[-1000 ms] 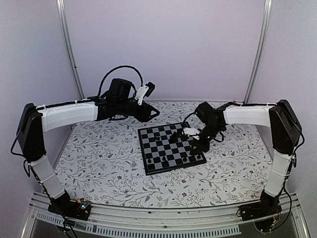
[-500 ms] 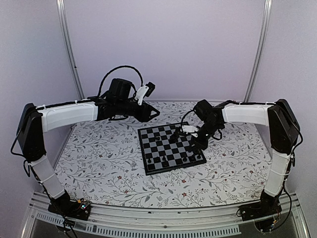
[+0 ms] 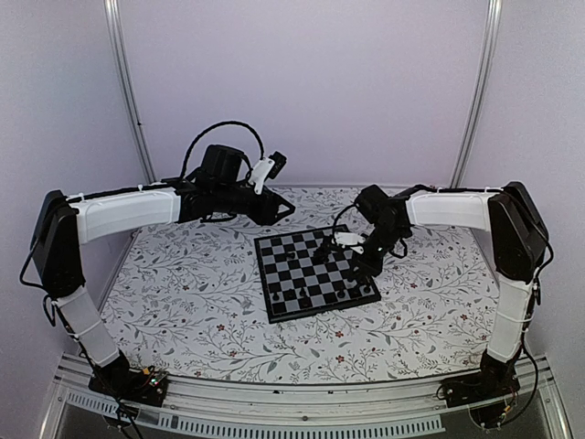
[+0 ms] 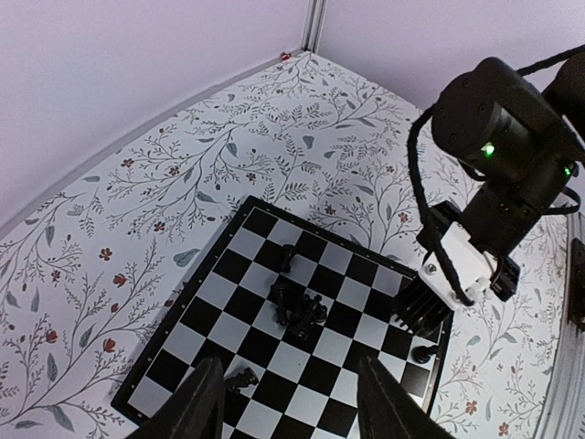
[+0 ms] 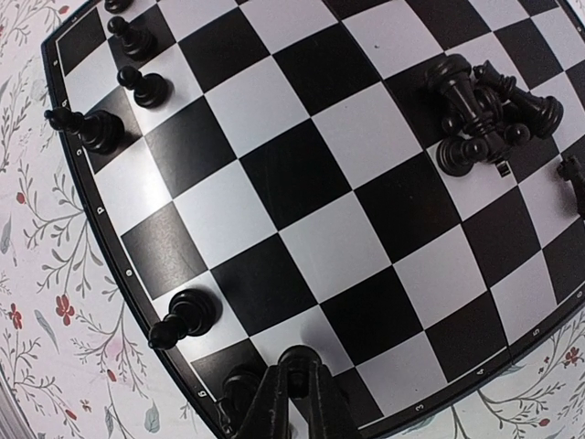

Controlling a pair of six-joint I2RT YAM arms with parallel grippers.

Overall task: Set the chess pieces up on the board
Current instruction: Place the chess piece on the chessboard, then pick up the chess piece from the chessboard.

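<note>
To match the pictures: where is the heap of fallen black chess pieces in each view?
Top external: the heap of fallen black chess pieces lies near mid-board, picture centre.
Left wrist: the heap, lower centre.
Right wrist: the heap, upper right.
Shared landmark: the black-and-grey checked chessboard under it.

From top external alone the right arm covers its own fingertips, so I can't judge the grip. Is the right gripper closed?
Observer: Yes. The right wrist view shows the right gripper shut at the edge of the board.
Operator: Holding a piece?
Observer: None shows between its tips; one dark piece sits just beside them.
Operator: The other pieces?
Observer: A toppled heap lies further in.
</note>
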